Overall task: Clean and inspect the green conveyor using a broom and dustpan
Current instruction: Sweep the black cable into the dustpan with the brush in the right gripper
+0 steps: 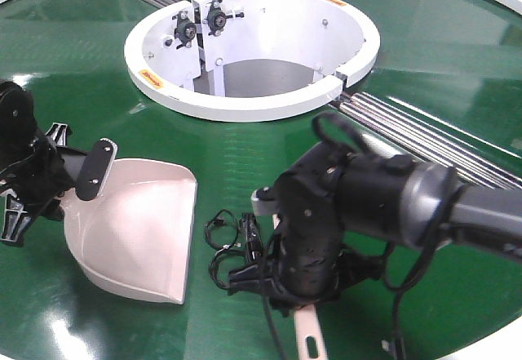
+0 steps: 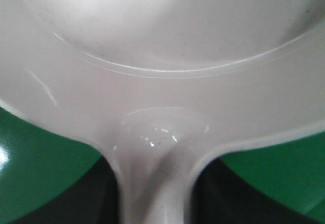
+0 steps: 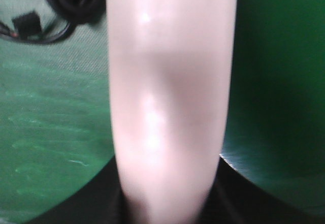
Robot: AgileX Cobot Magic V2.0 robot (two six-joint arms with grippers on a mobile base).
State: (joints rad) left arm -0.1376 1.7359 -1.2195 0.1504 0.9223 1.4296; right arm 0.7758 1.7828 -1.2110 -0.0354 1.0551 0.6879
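Green conveyor (image 1: 49, 58), the broad glossy dark-green belt that is my tabletop, fills the front view. I judge the job as barely begun: both implements are in hand, but I see no swept heap, and the inspection is all left to do.

At far left, my left tool (image 1: 91, 174) is clamped on the handle of the dustpan (image 1: 139, 229), a wide beige-pink plastic scoop sitting on the belt. Its long axis runs left to right, with the handle toward the left and the open lip facing right. Only faint specks show inside it on the left wrist view.

Just right of the lip lie black cable loops (image 1: 228, 242); whether they are litter or wiring, I cannot tell.

Next, my right tool (image 3: 167, 211) is closed around the broom (image 1: 311, 337), a slim beige plastic brush. Its axis runs near to far, with the slotted handle end pointing at the near edge. The bristles are out of sight.
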